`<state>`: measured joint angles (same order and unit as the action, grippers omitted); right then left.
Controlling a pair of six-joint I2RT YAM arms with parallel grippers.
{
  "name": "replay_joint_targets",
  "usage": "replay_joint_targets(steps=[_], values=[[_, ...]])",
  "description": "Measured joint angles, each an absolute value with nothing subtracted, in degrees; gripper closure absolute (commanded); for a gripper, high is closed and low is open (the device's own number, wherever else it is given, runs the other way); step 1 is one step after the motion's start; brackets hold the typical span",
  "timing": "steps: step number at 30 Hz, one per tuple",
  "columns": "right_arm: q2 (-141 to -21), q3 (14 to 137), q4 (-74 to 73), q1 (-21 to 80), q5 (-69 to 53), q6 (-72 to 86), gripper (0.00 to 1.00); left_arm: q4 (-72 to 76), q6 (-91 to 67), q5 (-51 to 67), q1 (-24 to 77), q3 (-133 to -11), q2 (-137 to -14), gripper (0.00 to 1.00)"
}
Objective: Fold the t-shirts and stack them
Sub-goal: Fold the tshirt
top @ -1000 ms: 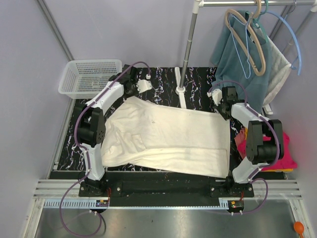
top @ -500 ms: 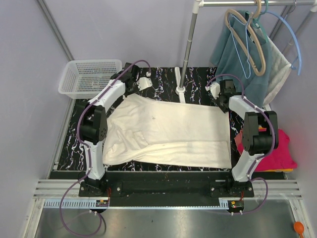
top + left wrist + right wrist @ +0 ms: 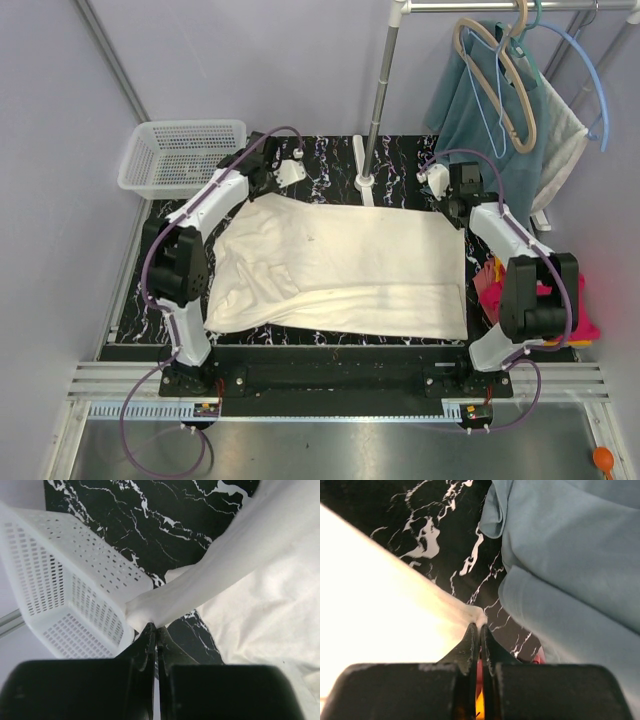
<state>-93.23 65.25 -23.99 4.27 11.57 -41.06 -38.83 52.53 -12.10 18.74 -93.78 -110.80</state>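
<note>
The cream t-shirt (image 3: pixel 340 265) covers most of the table (image 3: pixel 325 165), leaving bare marble only along the far edge and the left side. The rack pole (image 3: pixel 378 95) stands mid-far-edge, between both grippers. The mesh basket (image 3: pixel 180 155) blocks the far-left corner beside the left gripper (image 3: pixel 154 630). The hanging teal garment (image 3: pixel 490 120) crowds the right gripper (image 3: pixel 480 630).

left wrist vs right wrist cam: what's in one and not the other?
Left wrist only: the white mesh basket, just left of the left gripper. Right wrist only: the teal garment, filling the side of the view right of the right gripper. Both: a corner of the cream t-shirt pinched in a shut gripper, above the black marbled table.
</note>
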Motion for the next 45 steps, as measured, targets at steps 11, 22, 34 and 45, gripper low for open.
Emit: replay_joint_targets(steps=[11, 22, 34, 45], values=[[-82.78, 58.76, -27.38, 6.63, 11.62, -39.77, 1.00, -37.50, 50.68, -15.90, 21.63, -83.05, -98.41, 1.00], [-73.71, 48.42, -29.89, 7.94, 11.33, -38.48, 1.00, -37.36, 46.63, -20.60, 26.68, -68.71, -88.75, 1.00], [-69.52, 41.17, -30.33, 7.94, 10.85, -38.76, 1.00, -37.50, 42.78, -23.79, 29.65, -57.93, -83.33, 1.00], [-66.26, 39.18, -31.00, 8.19, 10.52, -38.72, 0.83, -37.98, 40.34, -25.08, 31.00, -54.57, -80.97, 1.00]])
